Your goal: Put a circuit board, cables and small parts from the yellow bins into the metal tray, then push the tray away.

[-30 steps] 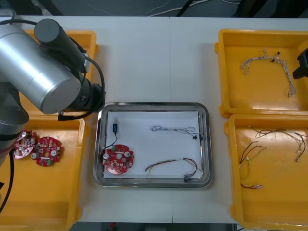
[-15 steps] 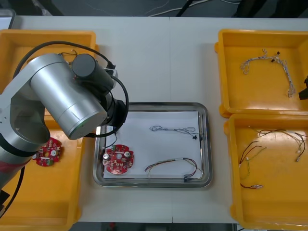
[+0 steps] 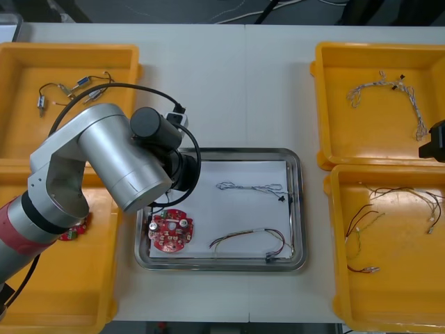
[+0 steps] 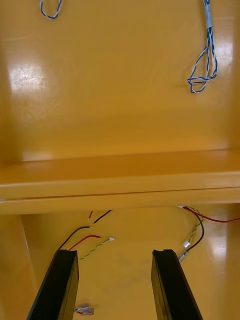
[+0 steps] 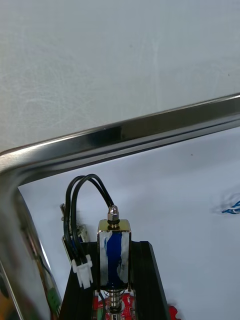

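Clamping a metal part (image 5: 114,255), the left gripper (image 5: 114,245) hung over the tray's (image 5: 125,132) ten-o'clock corner; right gripper (image 4: 116,260) gaped at three o'clock.

Left gripper (image 5: 114,247), seemingly clamped

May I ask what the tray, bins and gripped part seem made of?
Metal tray: probably polished steel, mirror-bright rim.
Yellow bins: likely glossy plastic, soft highlights.
Small metal part, in the left gripper over the tray: shiny metal casing, blue middle unclear.

An electronics assembly lab: a pale worktop (image 3: 236,83) carrying yellow bins (image 3: 321,104) of cables (image 3: 389,90), red circuit boards (image 3: 170,231), a metal tray (image 3: 222,151) and a robot arm (image 3: 118,160).
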Available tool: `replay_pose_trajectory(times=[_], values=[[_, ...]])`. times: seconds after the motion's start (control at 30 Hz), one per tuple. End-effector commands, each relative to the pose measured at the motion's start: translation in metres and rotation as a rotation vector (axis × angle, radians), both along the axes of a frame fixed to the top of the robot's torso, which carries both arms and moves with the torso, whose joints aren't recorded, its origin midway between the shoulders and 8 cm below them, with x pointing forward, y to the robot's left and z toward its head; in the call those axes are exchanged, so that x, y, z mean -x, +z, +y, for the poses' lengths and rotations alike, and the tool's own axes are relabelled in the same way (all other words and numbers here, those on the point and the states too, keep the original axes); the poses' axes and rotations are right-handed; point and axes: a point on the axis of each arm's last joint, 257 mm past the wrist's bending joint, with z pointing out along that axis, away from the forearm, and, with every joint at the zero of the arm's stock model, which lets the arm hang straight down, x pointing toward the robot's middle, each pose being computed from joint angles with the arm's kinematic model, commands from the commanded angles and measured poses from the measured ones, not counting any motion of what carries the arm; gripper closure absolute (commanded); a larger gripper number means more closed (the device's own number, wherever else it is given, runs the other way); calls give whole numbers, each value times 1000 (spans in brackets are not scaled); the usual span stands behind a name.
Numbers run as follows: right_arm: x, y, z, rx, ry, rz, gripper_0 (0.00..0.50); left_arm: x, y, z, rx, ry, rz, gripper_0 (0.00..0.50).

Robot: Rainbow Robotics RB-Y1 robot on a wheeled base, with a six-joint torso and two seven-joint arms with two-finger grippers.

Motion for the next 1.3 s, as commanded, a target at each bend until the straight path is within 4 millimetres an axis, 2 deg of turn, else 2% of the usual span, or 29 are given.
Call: replay_pose_trajectory(times=[0.03, 0.27, 0.57, 1.27, 1.3], values=[[7, 2, 0, -48, -59, -20, 78, 9, -10, -13, 51, 32, 3, 500], [17, -13, -6, -50, -81, 15, 78, 14, -19, -15, 42, 34, 9, 500], [25, -22, -12, -41, -91, 40, 77, 18, -32, -6, 36, 58, 7, 500], [26, -20, -14, -27, -78, 37, 77, 20, -42, -9, 88, 105, 12, 500], [26, -20, -14, -27, -78, 37, 55, 20, -43, -10, 90, 108, 13, 500]])
